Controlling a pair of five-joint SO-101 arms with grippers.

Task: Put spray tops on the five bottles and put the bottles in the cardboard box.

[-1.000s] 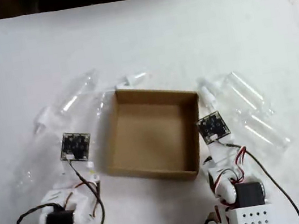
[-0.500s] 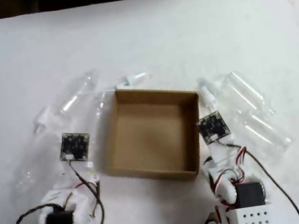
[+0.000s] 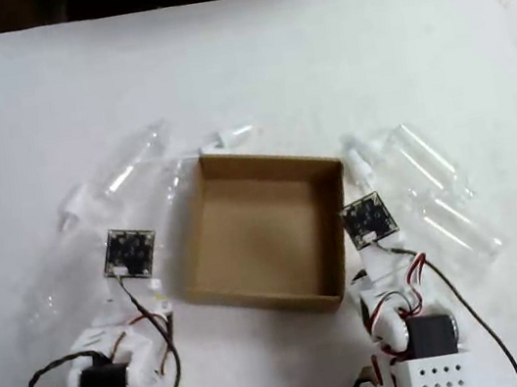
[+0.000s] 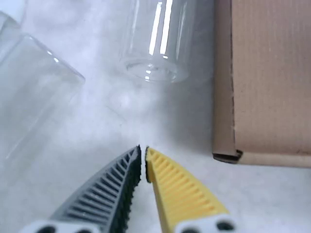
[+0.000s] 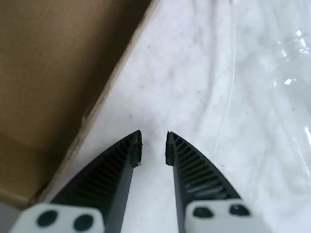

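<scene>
The cardboard box [image 3: 261, 238] sits mid-table with no bottle in it yet; clear bottles [image 3: 127, 176] lie at its 10 o'clock, further bottles [image 3: 432, 189] at its 3. The left gripper [image 4: 143, 154] is pinched closed on nothing; the right gripper [image 5: 153, 145] is slightly parted and empty. The likely risk is that a smooth, round bottle rolls away or squirts out of a grasp taken off-centre.

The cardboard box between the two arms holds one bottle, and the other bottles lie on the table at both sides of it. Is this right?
Not quite: the high view shows the cardboard box empty. All the bottles lie on the table at both sides of it.
</scene>
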